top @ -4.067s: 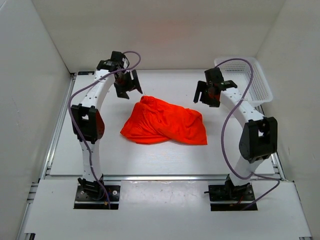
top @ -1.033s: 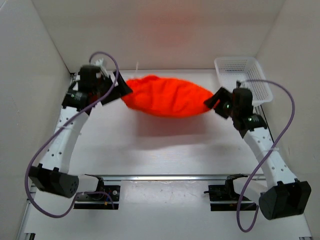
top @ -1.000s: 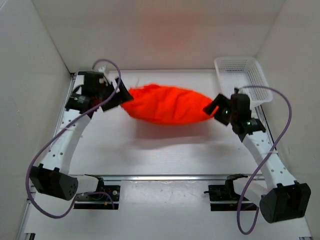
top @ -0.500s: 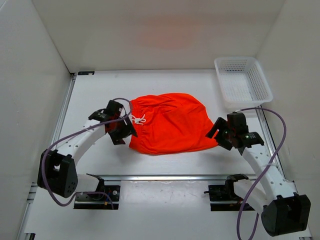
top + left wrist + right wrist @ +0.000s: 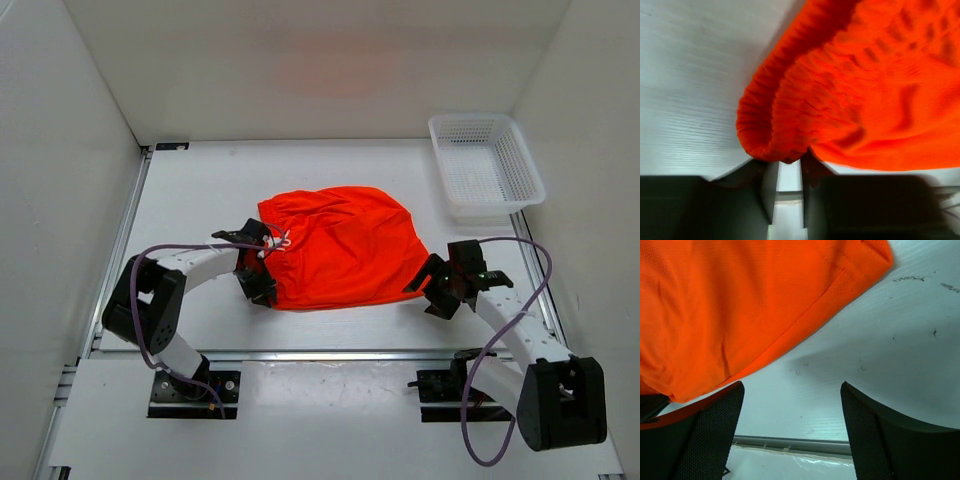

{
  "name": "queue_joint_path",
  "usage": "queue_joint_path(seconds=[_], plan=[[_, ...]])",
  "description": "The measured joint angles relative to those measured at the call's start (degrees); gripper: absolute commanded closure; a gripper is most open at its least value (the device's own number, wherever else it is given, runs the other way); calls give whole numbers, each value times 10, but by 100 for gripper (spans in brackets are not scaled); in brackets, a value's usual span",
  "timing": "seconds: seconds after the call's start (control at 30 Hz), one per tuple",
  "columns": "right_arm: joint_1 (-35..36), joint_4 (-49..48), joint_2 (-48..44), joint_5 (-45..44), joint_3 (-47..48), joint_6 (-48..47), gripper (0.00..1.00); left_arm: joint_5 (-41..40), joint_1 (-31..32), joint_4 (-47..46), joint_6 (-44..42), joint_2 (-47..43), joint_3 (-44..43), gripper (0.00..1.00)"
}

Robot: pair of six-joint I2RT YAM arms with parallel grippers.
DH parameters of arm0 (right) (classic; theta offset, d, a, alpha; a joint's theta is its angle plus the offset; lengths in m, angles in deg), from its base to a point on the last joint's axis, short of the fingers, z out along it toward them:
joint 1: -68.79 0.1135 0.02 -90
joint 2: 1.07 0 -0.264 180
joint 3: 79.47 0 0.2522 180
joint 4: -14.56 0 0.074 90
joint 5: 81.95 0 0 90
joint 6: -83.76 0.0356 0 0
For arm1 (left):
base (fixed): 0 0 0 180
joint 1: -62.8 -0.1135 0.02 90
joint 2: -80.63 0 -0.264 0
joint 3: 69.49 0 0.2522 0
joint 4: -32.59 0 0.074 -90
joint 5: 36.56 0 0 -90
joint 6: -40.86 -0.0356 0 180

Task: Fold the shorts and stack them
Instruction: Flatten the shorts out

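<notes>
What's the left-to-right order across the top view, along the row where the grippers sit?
left gripper → shorts → right gripper

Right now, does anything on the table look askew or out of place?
Yes. The shorts lie slightly skewed, not square to the table edge; their waistband is bunched at the left end effector, which appears to pinch it, and the white drawstring straggles loose on top. Nothing looks damaged.
</notes>
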Motion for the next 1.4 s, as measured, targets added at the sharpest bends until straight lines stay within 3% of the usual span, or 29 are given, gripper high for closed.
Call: queue_joint_path(seconds=[0.03,0.2,0.3,0.33,0.43,0.6,0.7,0.87,0.93,0.97,1.03,1.1,1.4], plan=[[-5,-14,7,9,-9,6,19,-2,1,-1,-2,0,-3,90],[-17,-83,68,43,-33,39,32,-8,2,-7,-7,-1,-12,90],[-16,-132,96,46,-33,49,45,-8,2,-7,-7,-6,-12,90],[-16,-144,105,46,-32,52,62,-8,2,-6,-8,-10,-12,90],[-15,-173,148,31,-23,46,98,-8,-5,0,-12,-34,-13,90],[-12,-160,231,0,78,21,100,-9,-53,60,-49,-45,-96,90],[-10,-120,284,-10,232,-3,100,-23,-88,117,-82,-1,-271,90],[-19,-81,398,-24,620,-31,100,-73,-113,206,-137,183,-751,90],[-22,-78,397,-24,696,-37,100,-79,-122,242,-149,254,-930,90],[-23,-78,388,-23,723,-42,100,-78,-127,238,-152,266,-975,90],[-23,-76,356,-20,735,-49,100,-66,-139,228,-153,231,-947,90],[-18,-84,306,-15,696,-52,100,-52,-145,205,-150,164,-851,90],[32,-64,40,-14,289,-63,100,-57,-109,148,-129,-98,-385,90]])
